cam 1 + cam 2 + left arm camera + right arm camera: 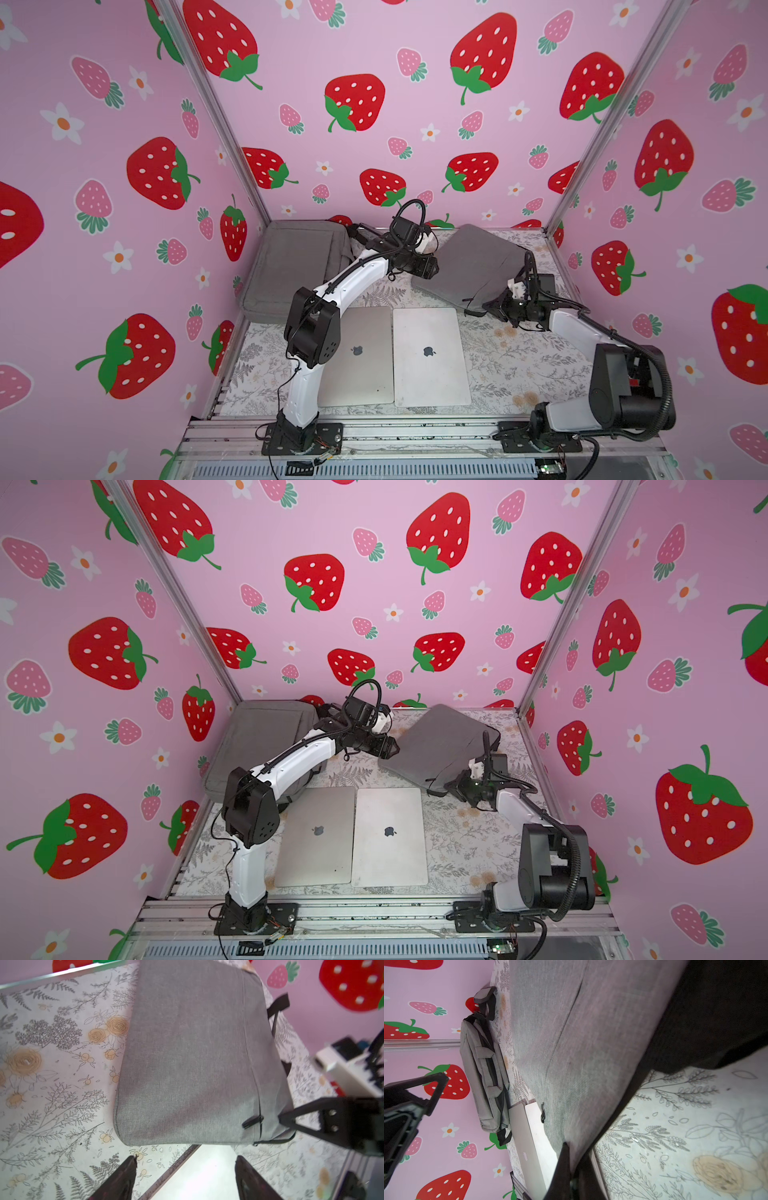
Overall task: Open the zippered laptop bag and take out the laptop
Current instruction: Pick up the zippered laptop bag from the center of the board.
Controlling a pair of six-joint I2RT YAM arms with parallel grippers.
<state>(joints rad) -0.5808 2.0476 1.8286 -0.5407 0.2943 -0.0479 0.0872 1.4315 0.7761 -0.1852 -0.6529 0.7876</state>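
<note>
Both top views: darker laptop (362,365) and paler laptop (430,374) lying closed and bare, side by side, in the middle of the table (523,365). Laptop bag (469,262) at the far right, tilted, its near corner hoisted off the cloth by the right gripper (492,306), which is pressed together on the fabric. Left gripper (432,268) spread wide just beside the bag's opposite edge, gripping nothing. Second grey bag (291,262), with handles, lying flat at the far left.

Left wrist view: laptop bag (187,1059) filling the middle, with a zipper pull (252,1122) near the corner where the right gripper (280,1120) bites the edge. Impossible to tell here whether the zip is run open. Left gripper (186,1157) held well apart, short of the bag.

Right wrist view: laptop bag (581,1043) draped from the right gripper (571,1167), pinched at the hem. Beyond it, paler laptop (544,1147), darker laptop (521,1136) and second grey bag (483,1084).

Judging by two bare laptops and two bags, looks barely begun. Held bag seems slack and thin, probably empty, though no view shows its mouth. Left to do, most likely: gripping the bag with the left gripper too and bringing it toward the middle.
</note>
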